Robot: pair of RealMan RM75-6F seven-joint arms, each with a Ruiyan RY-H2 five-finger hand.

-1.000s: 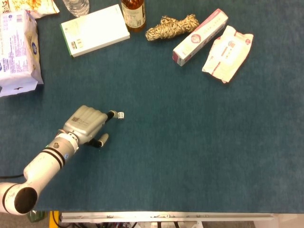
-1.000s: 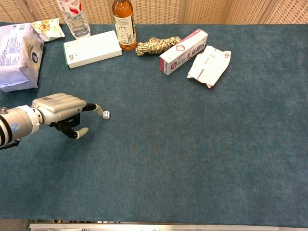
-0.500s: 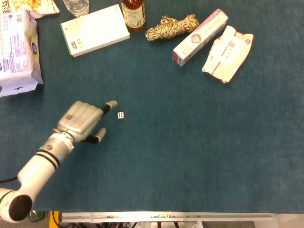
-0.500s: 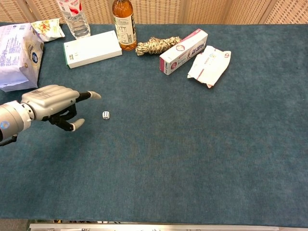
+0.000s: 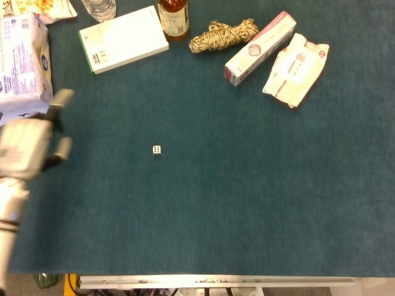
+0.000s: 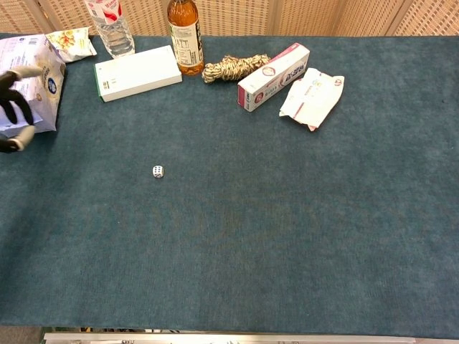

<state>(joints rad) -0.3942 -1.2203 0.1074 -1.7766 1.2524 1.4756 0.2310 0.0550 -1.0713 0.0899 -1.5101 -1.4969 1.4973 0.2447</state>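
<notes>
One hand shows, the left hand (image 5: 28, 148), blurred at the left edge of the desk (image 5: 247, 203) in the head view and cut down to a few fingertips (image 6: 20, 137) at the frame's edge in the chest view. It holds nothing; its fingers look spread apart, though the blur hides how wide. The right hand is in neither view.

Just beside the left hand lies a white and purple packet (image 5: 21, 68), flat on the desk near the left edge (a fingertip appears to overlap its lower corner in the head view, but I cannot tell whether they touch). Next out is the small white die (image 5: 157, 149), alone on the bare blue cloth, well apart from the hand and from everything else; it rests on one face with pips up, as a thing would that has been set down and let go.

The rest keeps to the far edge of the desk, likely pushed there to leave the middle free: a snack bag (image 5: 43, 7) and a clear water bottle (image 5: 99, 7) at the corner, a flat white box (image 5: 123, 39) lying askew, and an amber bottle (image 5: 173, 18) upright. After these come a coil of twine (image 5: 223, 34), a pink and white carton (image 5: 260, 47) lying slantwise, and a wipes pack (image 5: 295, 69) touching the carton's side.
</notes>
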